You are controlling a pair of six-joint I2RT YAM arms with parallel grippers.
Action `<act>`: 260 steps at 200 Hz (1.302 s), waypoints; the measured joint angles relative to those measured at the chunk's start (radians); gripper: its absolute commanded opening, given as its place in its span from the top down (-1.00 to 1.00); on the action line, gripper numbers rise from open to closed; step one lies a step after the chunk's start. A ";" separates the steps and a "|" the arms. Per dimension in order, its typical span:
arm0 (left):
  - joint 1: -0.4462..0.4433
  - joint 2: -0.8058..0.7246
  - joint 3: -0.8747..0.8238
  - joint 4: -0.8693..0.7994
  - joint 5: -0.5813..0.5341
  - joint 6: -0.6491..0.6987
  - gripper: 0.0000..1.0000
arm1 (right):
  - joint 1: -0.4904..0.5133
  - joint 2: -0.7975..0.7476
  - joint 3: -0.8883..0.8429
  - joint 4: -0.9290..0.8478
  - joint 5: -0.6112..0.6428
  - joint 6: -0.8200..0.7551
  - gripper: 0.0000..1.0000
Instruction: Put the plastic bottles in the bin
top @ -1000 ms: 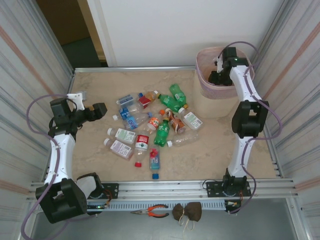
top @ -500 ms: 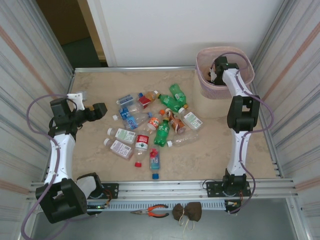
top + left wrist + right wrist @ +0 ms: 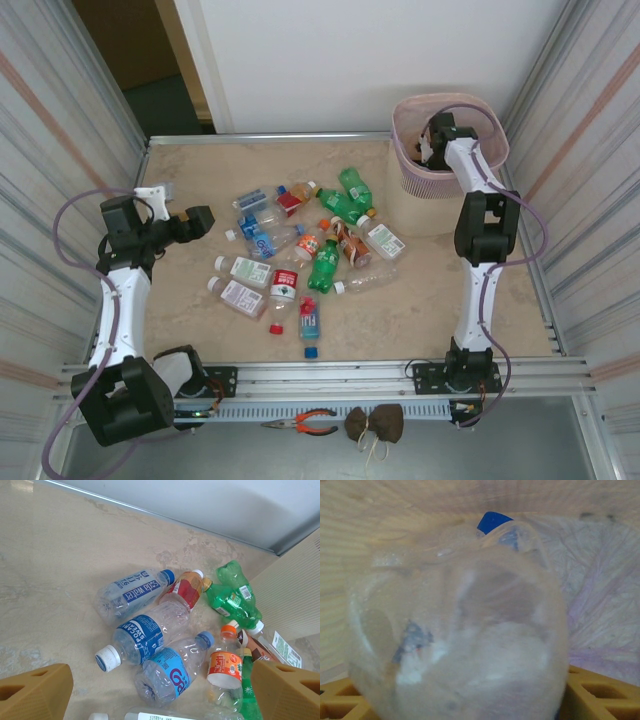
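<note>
Right hand (image 3: 432, 141) inside bin (image 3: 424, 184) mouth. Clear blue-capped bottle (image 3: 455, 625) sits between its fingers (image 3: 592, 692); pinched or let go, cannot tell. Left hand (image 3: 198, 221) spread wide, well left of bin. Other plastic bottles (image 3: 308, 244) heaped on worktop (image 3: 200, 170), left of bin.

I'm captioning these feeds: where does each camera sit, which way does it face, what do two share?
Top external: above, behind the bases, looking down on table, plastic bottles, bin; both arms, left gripper, right gripper show.
Left wrist: on the left arm, facing the plastic bottles; fingers in lower corners.
Right wrist: at the bin's mouth, facing a blue-capped bottle; fingers below.
Shared: soda water bottle, top and left wrist.
</note>
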State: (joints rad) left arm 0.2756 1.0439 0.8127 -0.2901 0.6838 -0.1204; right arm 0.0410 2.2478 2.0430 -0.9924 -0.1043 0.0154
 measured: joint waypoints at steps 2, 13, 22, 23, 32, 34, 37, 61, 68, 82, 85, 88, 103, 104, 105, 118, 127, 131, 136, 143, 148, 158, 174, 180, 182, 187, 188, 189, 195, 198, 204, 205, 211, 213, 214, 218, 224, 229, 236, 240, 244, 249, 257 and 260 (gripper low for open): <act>0.000 0.000 0.000 0.000 0.000 0.000 -0.84 | 0.000 -0.003 -0.002 0.000 0.000 0.000 -0.31; 0.000 0.002 0.000 0.000 0.000 0.000 -0.84 | 0.000 -0.024 -0.006 0.000 0.001 0.000 -0.31; 0.000 0.003 0.000 -0.001 0.000 0.000 -0.84 | 0.000 -0.046 -0.010 0.000 0.003 0.000 -0.31; 0.000 0.003 0.000 -0.001 0.000 0.000 -0.84 | 0.000 -0.051 -0.011 0.000 0.003 0.000 -0.31; 0.000 0.005 0.000 -0.001 0.000 0.001 -0.84 | 0.000 -0.079 -0.017 0.000 0.005 0.000 -0.31; 0.000 0.005 0.000 -0.001 0.000 0.001 -0.84 | 0.000 -0.087 -0.018 0.000 0.005 0.000 -0.31; 0.000 0.005 0.000 -0.002 0.000 0.001 -0.84 | 0.000 -0.095 -0.019 0.000 0.007 0.001 -0.31; 0.000 0.005 0.000 -0.012 -0.003 0.003 -0.84 | 0.000 -0.184 -0.019 0.005 0.015 0.002 -0.31; 0.000 0.005 0.000 -0.016 -0.003 0.003 -0.84 | 0.000 -0.211 -0.020 0.009 0.020 0.003 -0.31; 0.000 0.005 0.000 -0.020 -0.003 0.003 -0.85 | 0.002 -0.261 -0.020 0.023 0.027 0.003 -0.31; 0.000 0.005 0.000 -0.020 -0.003 0.003 -0.84 | 0.002 -0.271 -0.020 0.025 0.029 0.003 -0.31; 0.000 0.005 0.000 -0.019 -0.003 0.003 -0.84 | 0.003 -0.279 -0.020 0.027 0.029 0.003 -0.31; 0.000 0.005 0.000 -0.019 -0.003 0.003 -0.84 | 0.009 -0.322 -0.020 0.033 0.033 0.007 -0.30; 0.000 0.005 0.000 -0.019 -0.003 0.003 -0.84 | 0.010 -0.325 -0.020 0.034 0.034 0.007 -0.30; 0.000 0.005 0.000 -0.019 -0.003 0.003 -0.84 | 0.010 -0.327 -0.020 0.034 0.034 0.008 -0.30; 0.000 0.005 0.000 -0.020 -0.003 0.003 -0.84 | 0.019 -0.360 -0.020 0.037 0.042 0.011 -0.30; 0.000 0.005 0.000 -0.020 -0.003 0.003 -0.84 | 0.028 -0.382 -0.020 0.040 0.051 0.011 -0.30; 0.000 0.005 0.000 -0.020 -0.003 0.003 -0.84 | 0.032 -0.389 -0.020 0.041 0.053 0.013 -0.30; 0.000 0.005 0.000 -0.020 -0.003 0.003 -0.84 | 0.039 -0.403 -0.020 0.043 0.057 0.016 -0.30; 0.000 0.005 0.000 -0.020 -0.003 0.003 -0.84 | 0.045 -0.419 -0.023 0.045 0.061 0.019 -0.30; 0.000 0.005 0.000 -0.020 -0.003 0.003 -0.84 | 0.051 -0.436 -0.027 0.048 0.066 0.023 -0.30; 0.000 0.005 0.000 -0.019 -0.003 0.003 -0.84 | 0.061 -0.464 -0.039 0.051 0.075 0.029 -0.29; 0.000 0.005 0.000 -0.019 -0.003 0.003 -0.84 | 0.081 -0.516 -0.052 0.051 0.087 0.037 -0.29; 0.000 0.005 0.000 -0.020 -0.003 0.003 -0.84 | 0.090 -0.534 -0.056 0.051 0.090 0.039 -0.29; 0.000 0.005 0.000 -0.020 -0.003 0.003 -0.84 | 0.093 -0.541 -0.058 0.054 0.093 0.041 -0.29; 0.000 0.005 0.000 -0.019 -0.003 0.003 -0.84 | 0.100 -0.556 -0.063 0.056 0.098 0.045 -0.29; 0.000 0.005 0.000 -0.019 -0.003 0.003 -0.84 | 0.104 -0.562 -0.065 0.058 0.102 0.045 -0.29; 0.000 0.005 0.000 -0.019 -0.003 0.003 -0.84 | 0.105 -0.565 -0.066 0.058 0.102 0.046 -0.29; 0.000 0.005 0.000 -0.019 -0.003 0.003 -0.84 | 0.118 -0.587 -0.077 0.061 0.109 0.053 -0.29; 0.000 0.005 0.000 -0.019 -0.003 0.003 -0.84 | 0.123 -0.596 -0.082 0.062 0.111 0.054 -0.29; 0.000 0.005 0.000 -0.020 -0.003 0.003 -0.85 | 0.138 -0.616 -0.092 0.065 0.116 0.057 -0.29; 0.000 0.005 0.000 -0.019 -0.003 0.003 -0.84 | 0.140 -0.619 -0.093 0.065 0.116 0.058 -0.29; 0.000 0.004 0.000 -0.019 -0.003 0.003 -0.84 | 0.159 -0.645 -0.109 0.070 0.122 0.062 -0.29; 0.000 0.004 0.000 -0.019 -0.003 0.003 -0.84 | 0.165 -0.654 -0.114 0.071 0.124 0.064 -0.28; 0.000 0.004 0.000 -0.019 -0.003 0.003 -0.84 | 0.167 -0.658 -0.117 0.072 0.126 0.065 -0.28; 0.000 0.004 0.000 -0.019 -0.003 0.003 -0.84 | 0.180 -0.673 -0.128 0.074 0.129 0.069 -0.28; 0.000 0.003 0.000 -0.019 -0.003 0.003 -0.84 | 0.197 -0.696 -0.149 0.082 0.132 0.079 -0.28; 0.000 0.002 0.000 -0.019 -0.003 0.003 -0.85 | 0.213 -0.719 -0.173 0.088 0.135 0.086 -0.28; 0.000 0.002 0.000 -0.019 -0.003 0.003 -0.85 | 0.233 -0.750 -0.203 0.090 0.135 0.095 -0.28; 0.000 0.001 0.000 -0.019 -0.003 0.003 -0.84 | 0.246 -0.765 -0.221 0.091 0.135 0.103 -0.27; 0.000 0.000 0.000 -0.019 -0.003 0.003 -0.84 | 0.261 -0.782 -0.241 0.093 0.136 0.110 -0.26; 0.000 -0.001 0.000 -0.019 -0.003 0.003 -0.84 | 0.278 -0.803 -0.264 0.096 0.140 0.121 -0.25; 0.000 -0.002 0.000 -0.019 -0.003 0.003 -0.84 | 0.307 -0.834 -0.301 0.097 0.152 0.143 -0.23; 0.000 -0.002 0.000 -0.019 -0.003 0.002 -0.84 | 0.315 -0.843 -0.311 0.096 0.156 0.151 -0.22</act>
State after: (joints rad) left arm 0.2756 1.0420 0.8127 -0.3096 0.6811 -0.1181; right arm 0.3565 1.4052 1.7317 -0.8963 0.0513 0.1661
